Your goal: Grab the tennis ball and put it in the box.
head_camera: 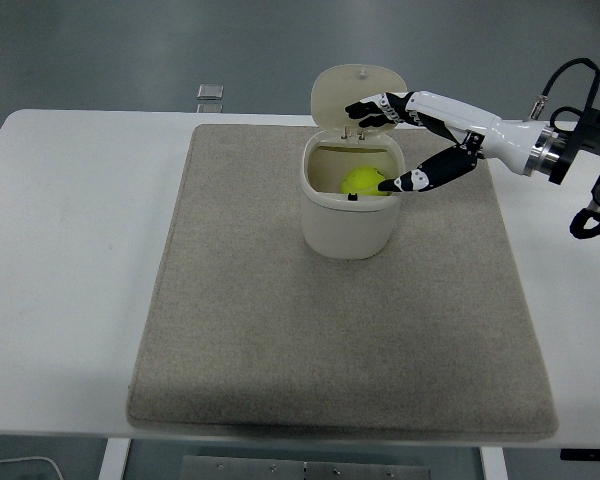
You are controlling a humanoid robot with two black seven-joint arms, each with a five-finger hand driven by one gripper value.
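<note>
The tennis ball lies inside the open cream box, upper centre of the frame, on a grey mat. The right robot hand hovers over the rim, fingers spread wide, holding nothing.

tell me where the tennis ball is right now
In the head view, the yellow-green tennis ball lies inside the open cream plastic box on the grey mat, under the right hand's spread fingers.

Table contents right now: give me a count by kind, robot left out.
Tennis ball: 1, inside the box
Box with open lid: 1
Grey mat: 1
Total: 3
</note>
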